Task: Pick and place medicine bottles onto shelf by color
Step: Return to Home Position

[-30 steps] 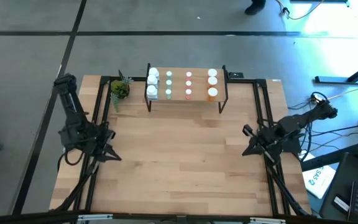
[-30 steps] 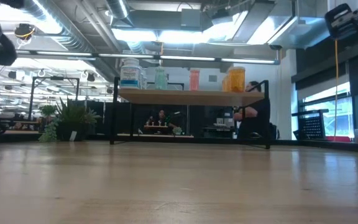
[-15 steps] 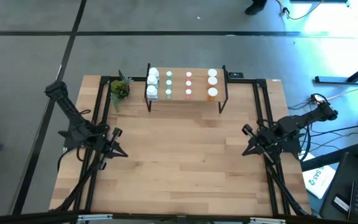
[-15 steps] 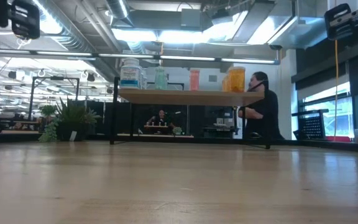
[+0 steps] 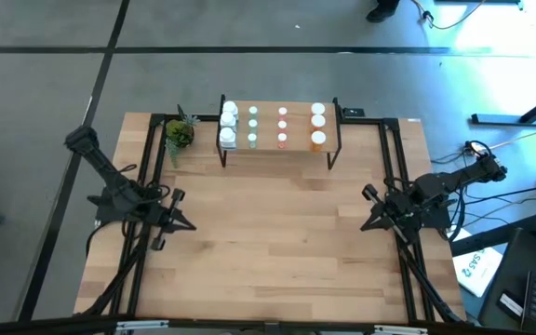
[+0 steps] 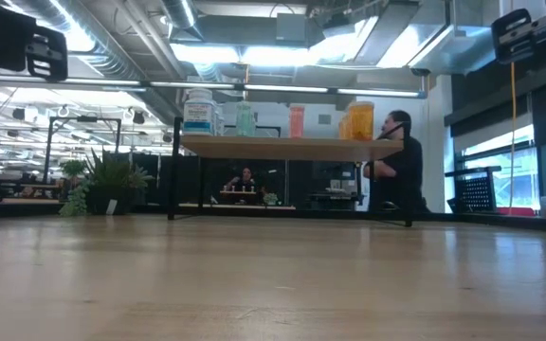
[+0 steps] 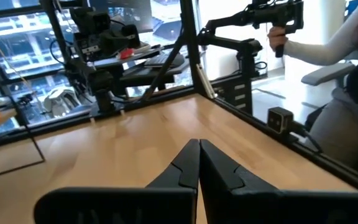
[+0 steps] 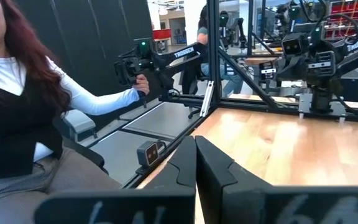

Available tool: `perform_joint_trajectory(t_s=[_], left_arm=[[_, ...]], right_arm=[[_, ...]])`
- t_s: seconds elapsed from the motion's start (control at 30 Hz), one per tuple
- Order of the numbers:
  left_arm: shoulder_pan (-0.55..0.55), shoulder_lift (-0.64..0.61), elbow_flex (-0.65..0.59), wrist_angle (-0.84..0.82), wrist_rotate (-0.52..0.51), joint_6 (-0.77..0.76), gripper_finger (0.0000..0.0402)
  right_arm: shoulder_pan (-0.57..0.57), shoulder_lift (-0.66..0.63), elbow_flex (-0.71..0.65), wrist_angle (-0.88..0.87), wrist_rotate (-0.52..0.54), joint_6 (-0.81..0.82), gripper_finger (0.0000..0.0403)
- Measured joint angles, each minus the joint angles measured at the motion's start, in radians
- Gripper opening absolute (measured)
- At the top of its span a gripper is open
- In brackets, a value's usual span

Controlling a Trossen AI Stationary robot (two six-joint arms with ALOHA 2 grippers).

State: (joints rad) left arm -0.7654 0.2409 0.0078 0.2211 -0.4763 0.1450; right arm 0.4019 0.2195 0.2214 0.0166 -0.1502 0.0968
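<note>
Left end effector and right end effector are pressed together, empty. The low light-wood shelf on black legs, carrying the white-capped medicine bottles, lies ahead, seemingly equidistant.

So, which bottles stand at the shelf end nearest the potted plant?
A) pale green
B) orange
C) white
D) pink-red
C: the white bottles stand at the end of the shelf beside the potted plant; the orange bottles stand at the opposite end.

The medicine bottles show 4 colours: white, pale green, pink-red, orange, all white-capped; shelf light wood, black-legged; plant green.
</note>
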Motion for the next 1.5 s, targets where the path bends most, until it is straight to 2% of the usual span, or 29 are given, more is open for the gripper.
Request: perform_joint_trajectory(t_s=[0.27, 0.6, 1.1, 1.5], left_arm=[[0.041, 0.000, 0.000, 0.000, -0.008, 0.018, 0.0000], [0.048, 0.000, 0.000, -0.002, -0.011, 0.000, 0.0000], [0.048, 0.000, 0.000, -0.007, -0.032, 0.022, 0.0000], [0.048, 0.000, 0.000, -0.007, -0.032, 0.023, 0.0000]], right_arm=[[0.000, 0.000, -0.011, 0.016, 0.025, -0.029, 0.0000], [-0.001, -0.002, -0.215, 0.261, 0.020, -0.002, 0.0000], [-0.001, -0.002, -0.215, 0.252, 0.018, -0.157, 0.0009], [-0.001, -0.002, -0.215, 0.252, 0.018, -0.184, 0.0022]])
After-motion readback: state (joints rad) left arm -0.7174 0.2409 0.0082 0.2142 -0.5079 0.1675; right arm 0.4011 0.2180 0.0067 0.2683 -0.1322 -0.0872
